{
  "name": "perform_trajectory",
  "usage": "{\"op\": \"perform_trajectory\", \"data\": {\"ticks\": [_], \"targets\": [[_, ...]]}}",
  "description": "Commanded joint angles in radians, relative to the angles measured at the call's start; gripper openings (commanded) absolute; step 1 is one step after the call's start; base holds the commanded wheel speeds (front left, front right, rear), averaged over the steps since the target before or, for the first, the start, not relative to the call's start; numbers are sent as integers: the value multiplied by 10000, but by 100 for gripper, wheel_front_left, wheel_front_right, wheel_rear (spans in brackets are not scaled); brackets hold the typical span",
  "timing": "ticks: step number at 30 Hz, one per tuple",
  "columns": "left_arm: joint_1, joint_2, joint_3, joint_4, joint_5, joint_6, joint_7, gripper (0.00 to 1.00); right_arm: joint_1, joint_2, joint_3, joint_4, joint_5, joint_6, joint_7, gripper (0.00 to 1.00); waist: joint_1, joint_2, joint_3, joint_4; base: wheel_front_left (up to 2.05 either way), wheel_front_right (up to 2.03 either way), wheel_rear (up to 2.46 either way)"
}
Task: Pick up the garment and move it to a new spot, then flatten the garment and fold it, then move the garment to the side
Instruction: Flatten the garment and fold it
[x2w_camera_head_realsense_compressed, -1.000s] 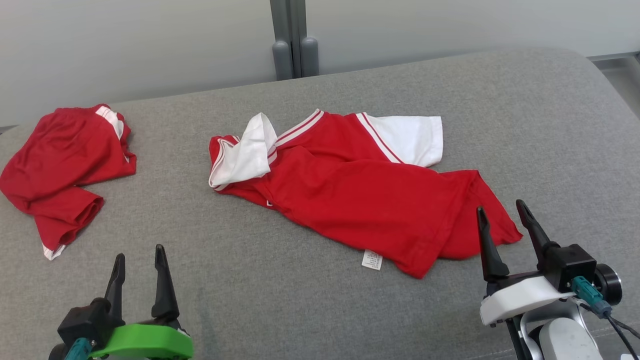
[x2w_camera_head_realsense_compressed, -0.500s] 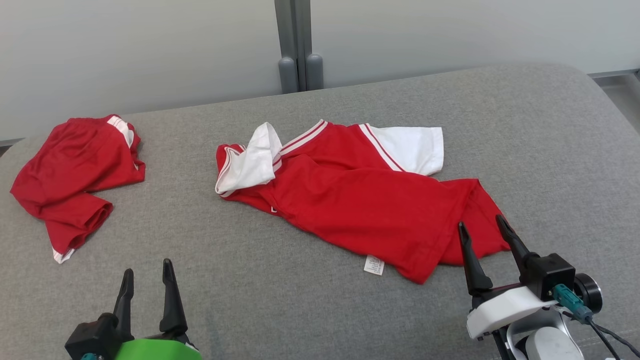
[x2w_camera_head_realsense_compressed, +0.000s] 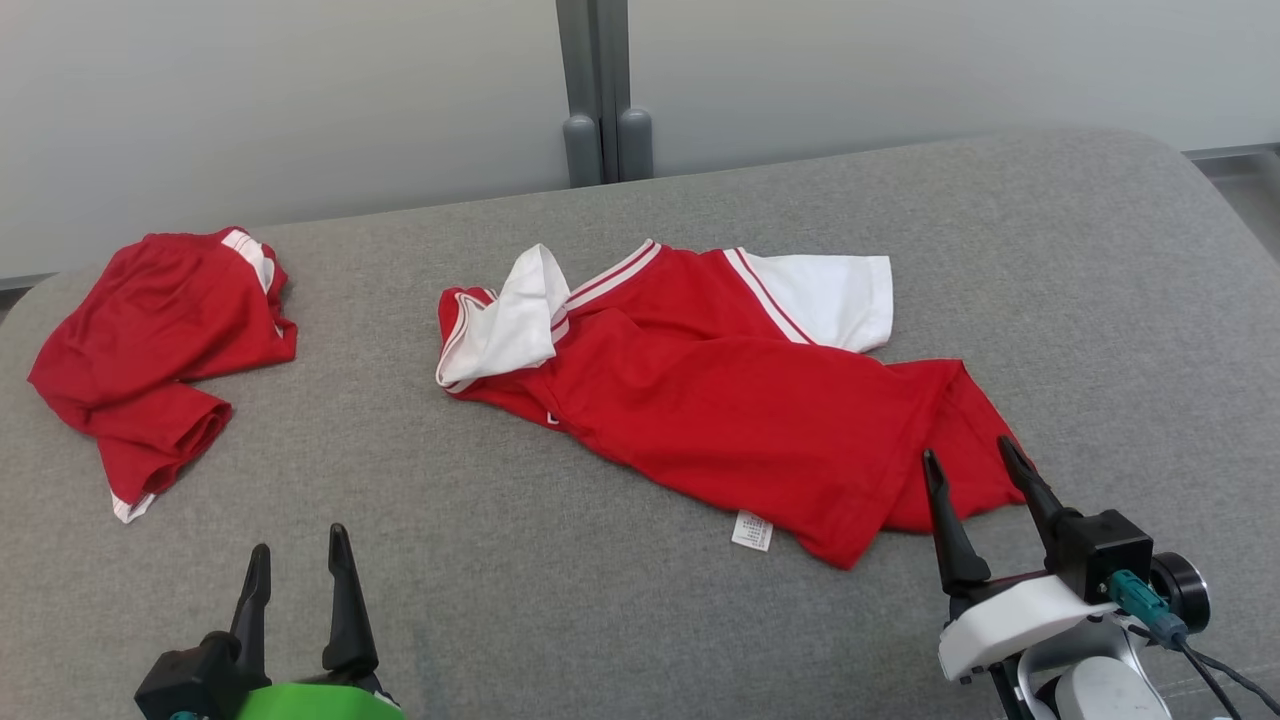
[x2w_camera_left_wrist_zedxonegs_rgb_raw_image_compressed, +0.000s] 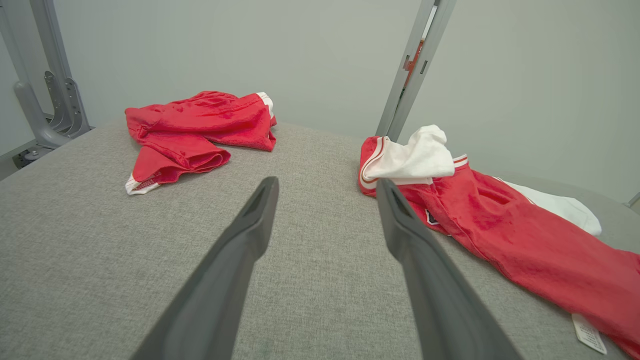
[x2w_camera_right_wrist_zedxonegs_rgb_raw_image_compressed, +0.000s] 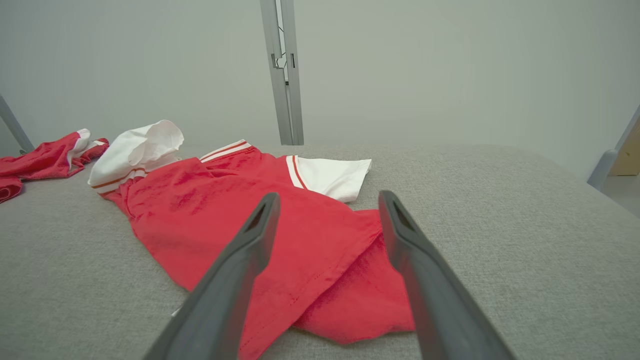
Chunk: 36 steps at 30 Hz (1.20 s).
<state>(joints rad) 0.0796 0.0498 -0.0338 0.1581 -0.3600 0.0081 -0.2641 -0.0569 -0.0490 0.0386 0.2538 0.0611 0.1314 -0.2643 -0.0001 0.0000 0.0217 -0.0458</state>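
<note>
The left claw (x2w_camera_head_realsense_compressed: 298, 538) is wearing a bright green shell (x2w_camera_head_realsense_compressed: 320, 700) under two long, dark, tapering fingers (x2w_camera_head_realsense_compressed: 345, 600). The right claw (x2w_camera_head_realsense_compressed: 966, 448) is wearing a white shell (x2w_camera_head_realsense_compressed: 1010, 610), with a teal plug (x2w_camera_head_realsense_compressed: 1132, 593) trailing a black cable (x2w_camera_head_realsense_compressed: 1192, 650) toward four o'clock.

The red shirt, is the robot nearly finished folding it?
Not nearly. Nothing looks done yet: the red shirt lies rumpled on the grey cushion, one white sleeve flopped over. In hand: the right gripper, fingers open and empty, points at the shirt's near hem; the left gripper is open too. Left: picking up, moving, flattening, folding, setting aside.
</note>
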Motion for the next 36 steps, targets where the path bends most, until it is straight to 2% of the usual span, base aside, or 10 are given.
{"op": "perform_trajectory", "data": {"ticks": [1,5,16,24,25,26,27,29,30,36], "targets": [[165,14,-18,-48,-42,33,-6,100,57,-26,-82,69,-42,-14,-3,100,1,0,21,28,0,0,0],[121,13,-104,-54,-31,25,-6,100,-46,-19,-207,444,-152,-14,-3,100,1,0,183,156,0,0,0],[-195,15,-367,112,-36,18,-6,100,-496,-24,988,3126,537,-14,-3,100,1,0,687,874,0,0,0],[-327,15,-406,139,55,-2,-6,100,-1335,-32,1363,4267,881,-14,-3,100,1,0,944,1327,0,0,0],[-339,14,-407,133,64,-11,-6,100,-1412,-30,1377,4291,892,-14,-3,92,1,0,973,1356,0,0,0],[-343,14,-401,119,71,-14,-6,100,-1487,-26,1402,4248,950,-14,-3,47,1,0,1000,1377,0,0,0],[-347,14,-391,107,74,-10,-6,100,-1530,-27,1393,4158,966,-14,-3,40,1,0,1019,1382,0,0,0],[-348,14,-349,66,78,27,-6,100,-1567,-30,1325,3914,986,-14,-4,16,1,0,1050,1348,0,0,0],[-332,14,-324,42,83,54,-6,100,-1561,-30,1272,3728,998,-14,-3,0,1,0,1060,1301,0,0,0],[-348,14,-287,-7,126,56,-6,100,-1268,-26,1277,2546,1144,-14,-3,0,1,0,1089,780,0,0,0]]}}
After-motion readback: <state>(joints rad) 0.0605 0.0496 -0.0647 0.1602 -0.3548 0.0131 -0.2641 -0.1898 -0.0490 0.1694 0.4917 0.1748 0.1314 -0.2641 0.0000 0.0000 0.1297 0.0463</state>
